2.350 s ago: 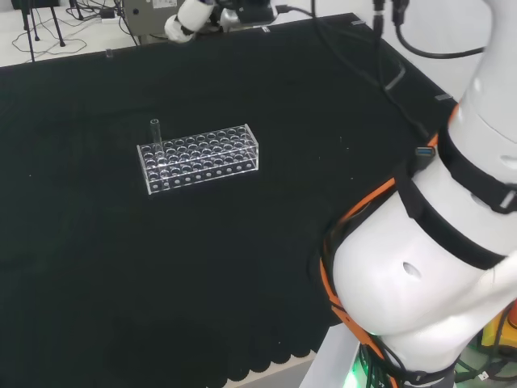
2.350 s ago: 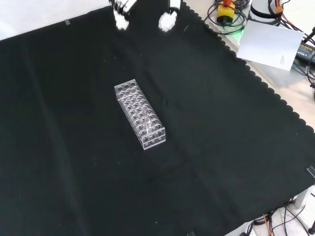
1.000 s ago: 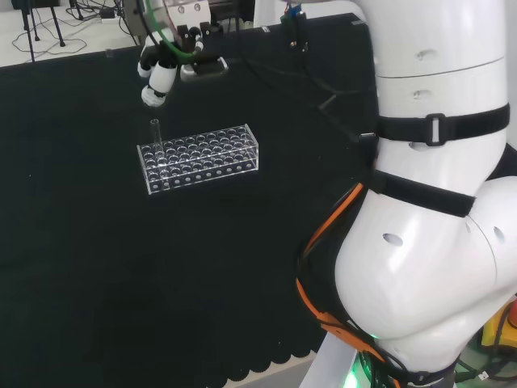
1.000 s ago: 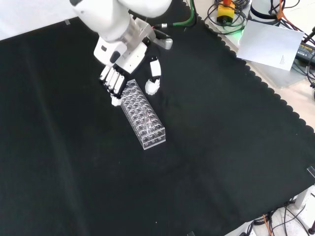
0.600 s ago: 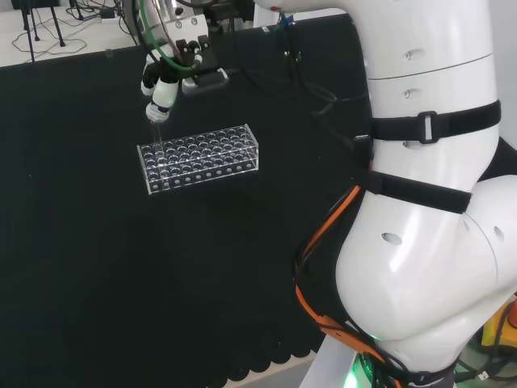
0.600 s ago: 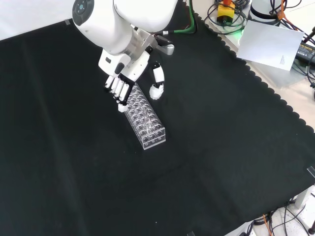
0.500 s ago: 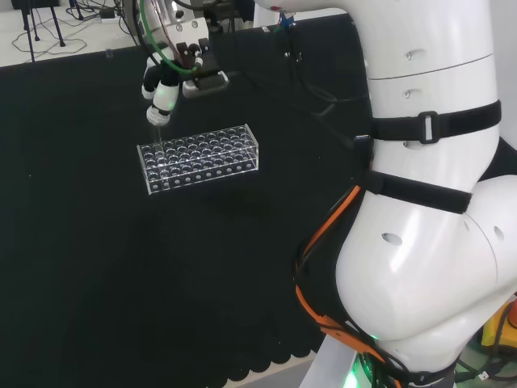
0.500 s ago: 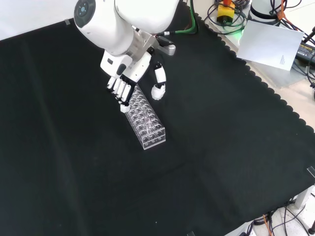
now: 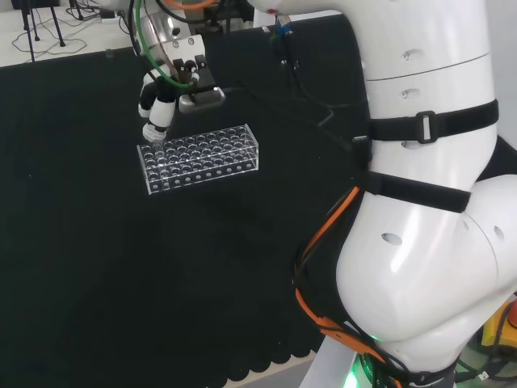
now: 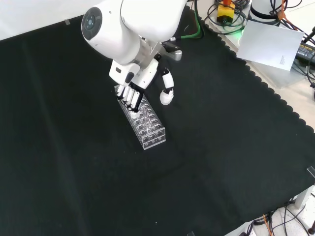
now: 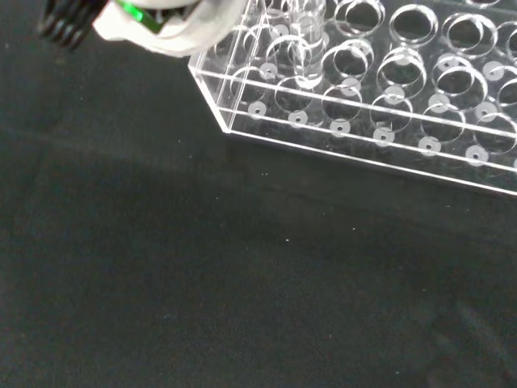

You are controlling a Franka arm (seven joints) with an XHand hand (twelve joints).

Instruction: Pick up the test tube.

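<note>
Black cloth covers my worktop. My hand, fingers side by side, hangs over the rack. My wrist view shows the tube upright in an end hole.

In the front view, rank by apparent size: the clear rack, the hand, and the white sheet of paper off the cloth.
1. White sheet of paper, largest.
2. Clear rack and hand: about alike. The hand stands above the rack, nearer the camera, and covers its far end, so I won't rank them.
</note>
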